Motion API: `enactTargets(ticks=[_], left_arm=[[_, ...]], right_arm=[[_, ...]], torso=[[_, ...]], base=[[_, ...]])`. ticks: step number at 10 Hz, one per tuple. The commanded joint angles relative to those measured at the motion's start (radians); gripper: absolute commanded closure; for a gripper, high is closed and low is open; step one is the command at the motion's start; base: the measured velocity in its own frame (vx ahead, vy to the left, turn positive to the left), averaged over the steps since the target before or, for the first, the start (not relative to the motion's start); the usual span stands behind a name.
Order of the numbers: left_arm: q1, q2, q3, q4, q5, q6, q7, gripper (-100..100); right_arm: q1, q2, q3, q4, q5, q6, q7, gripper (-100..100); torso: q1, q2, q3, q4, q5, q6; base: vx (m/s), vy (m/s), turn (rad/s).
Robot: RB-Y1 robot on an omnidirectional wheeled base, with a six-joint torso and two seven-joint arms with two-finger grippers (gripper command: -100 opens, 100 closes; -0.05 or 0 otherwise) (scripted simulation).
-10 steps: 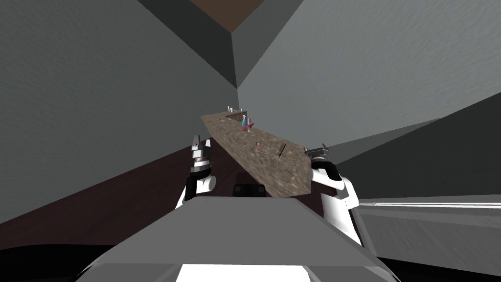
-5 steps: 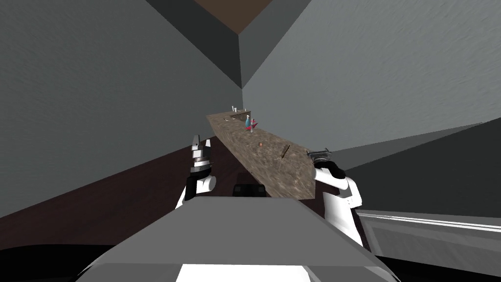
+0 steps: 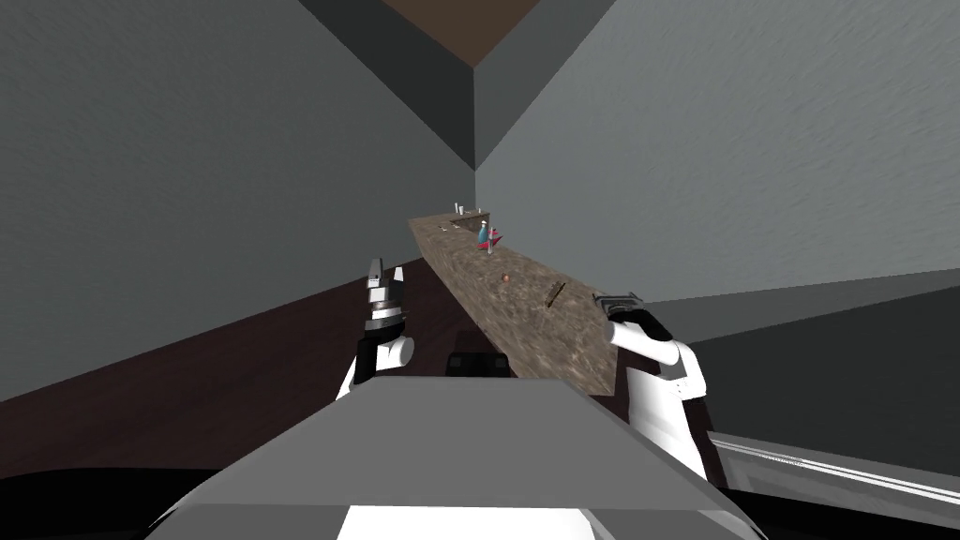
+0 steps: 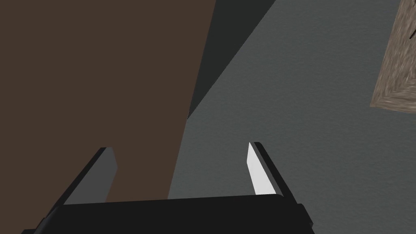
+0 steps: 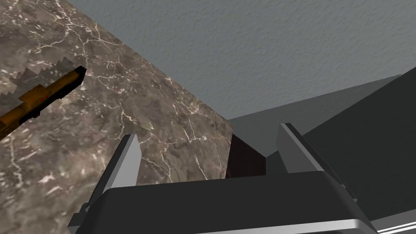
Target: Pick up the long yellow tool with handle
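A yellow tool (image 5: 38,98) lies untouched on a long counter (image 3: 497,314).
The left gripper (image 3: 384,277) stands off the counter's side, fingers spread wide and empty. The tool lies flat near the counter's end, and the right gripper (image 5: 208,134) beside it is equally spread and empty.

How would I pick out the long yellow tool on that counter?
Find the long brown marbled counter along the grey wall. Near its closer end, near the right gripper, lies the tool. It is a thin yellow-brown bar lying flat, unlike the small orange ball and blue bottle farther along.
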Motion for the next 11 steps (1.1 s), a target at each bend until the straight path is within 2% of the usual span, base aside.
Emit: enactTargets(ticks=[1,2,3,4,6,7,9,10,11], left_arm=[[0.000,0.000,0.000,0.000,0.000,0.000,0.000,0],[0.000,0.000,0.000,0.000,0.000,0.000,0.000,0],[0.000,0.000,0.000,0.000,0.000,0.000,0.000,0],[0.000,0.000,0.000,0.000,0.000,0.000,0.000,0],[0.000,0.000,0.000,0.000,0.000,0.000,0.000,0],[0.000,0.000,0.000,0.000,0.000,0.000,0.000,0],[0.000,0.000,0.000,0.000,0.000,0.000,0.000,0],[0.000,0.000,0.000,0.000,0.000,0.000,0.000,0],[0.000,0.000,0.000,0.000,0.000,0.000,0.000,0]], right_arm=[[-0.004,-0.016,-0.034,0.027,-0.026,0.050,-0.050,-100],[-0.004,-0.016,-0.034,0.027,-0.026,0.077,-0.077,-100],[-0.004,-0.016,-0.034,0.027,-0.026,0.081,-0.091,-100],[-0.014,-0.032,-0.065,0.055,-0.048,0.122,-0.128,-100],[-0.014,-0.032,-0.065,0.055,-0.048,0.159,-0.167,-100],[-0.023,-0.050,-0.094,0.083,-0.071,0.194,-0.204,-100],[-0.023,-0.050,-0.094,0.083,-0.071,0.237,-0.243,-100],[-0.031,-0.069,-0.121,0.109,-0.095,0.273,-0.281,-100],[-0.031,-0.069,-0.121,0.109,-0.095,0.308,-0.308,-100]], torso=[[0.000,0.000,0.000,0.000,0.000,0.000],[-0.001,0.000,0.000,0.000,0.000,-0.001],[-0.001,0.000,0.000,0.000,0.000,-0.001],[-0.001,0.001,0.000,0.000,0.000,0.000],[-0.001,0.000,0.000,0.000,0.000,0.000],[0.000,0.000,0.000,0.000,0.000,0.000],[-0.001,-0.001,-0.001,0.000,0.000,0.000],[0.000,0.000,0.000,0.000,0.000,0.000],[-0.001,-0.001,-0.001,0.000,0.000,-0.002]], base=[[0.009,-0.011,0.244],[-0.008,-0.027,0.227],[-0.011,-0.014,0.051],[0.026,-0.015,0.347],[-0.007,-0.014,0.073],[0.040,-0.009,0.367],[0.004,-0.014,0.091],[0.010,-0.019,0.361],[0.017,-0.045,0.168]])
